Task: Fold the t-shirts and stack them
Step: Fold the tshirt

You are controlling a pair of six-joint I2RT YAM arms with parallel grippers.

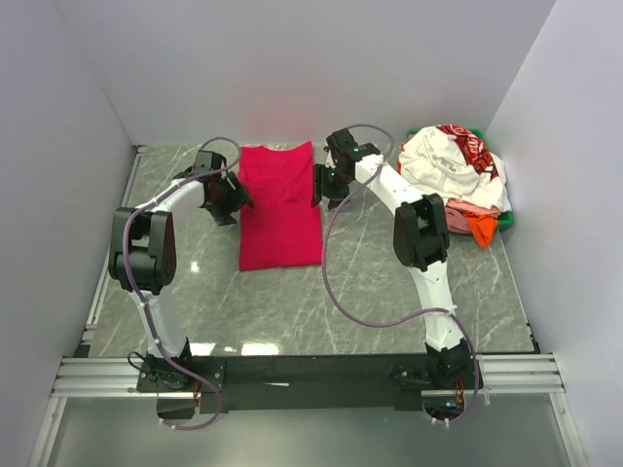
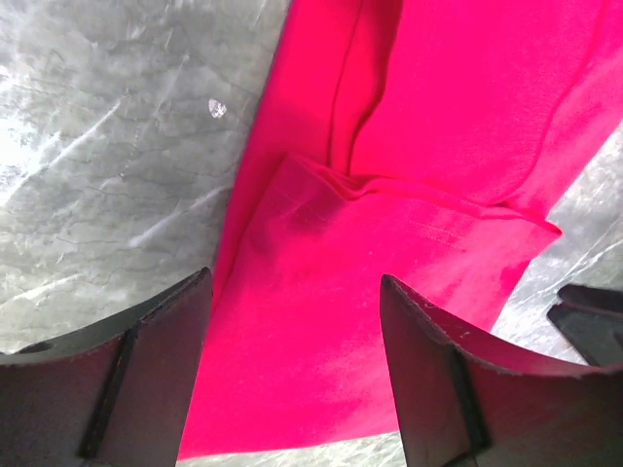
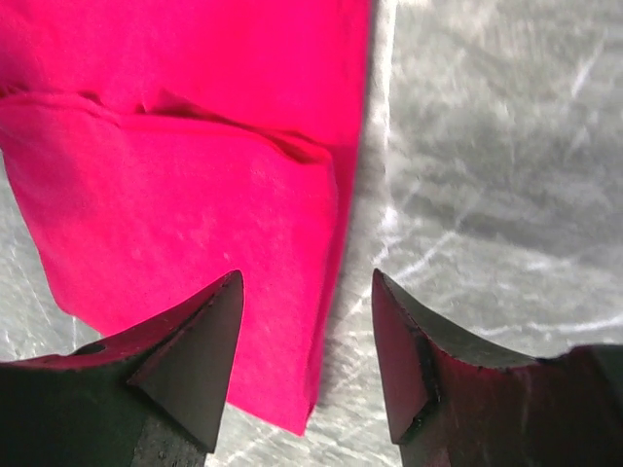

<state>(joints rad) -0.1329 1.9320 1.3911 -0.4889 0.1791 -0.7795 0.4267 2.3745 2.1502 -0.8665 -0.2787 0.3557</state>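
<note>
Both open, seemingly empty: left gripper [image 2: 294, 292], right gripper [image 3: 307, 284].

A grey marble-patterned tabletop [image 1: 370, 282] is boxed in by plain white walls at its left [image 1: 49, 195], far [image 1: 311, 68] and right [image 1: 574, 195] edges. Aluminium rails run along the near edge [image 1: 97, 375] and the left edge [image 1: 109, 263]. Pale glare [image 1: 258, 347] lies on the glossy surface by the near edge.
</note>
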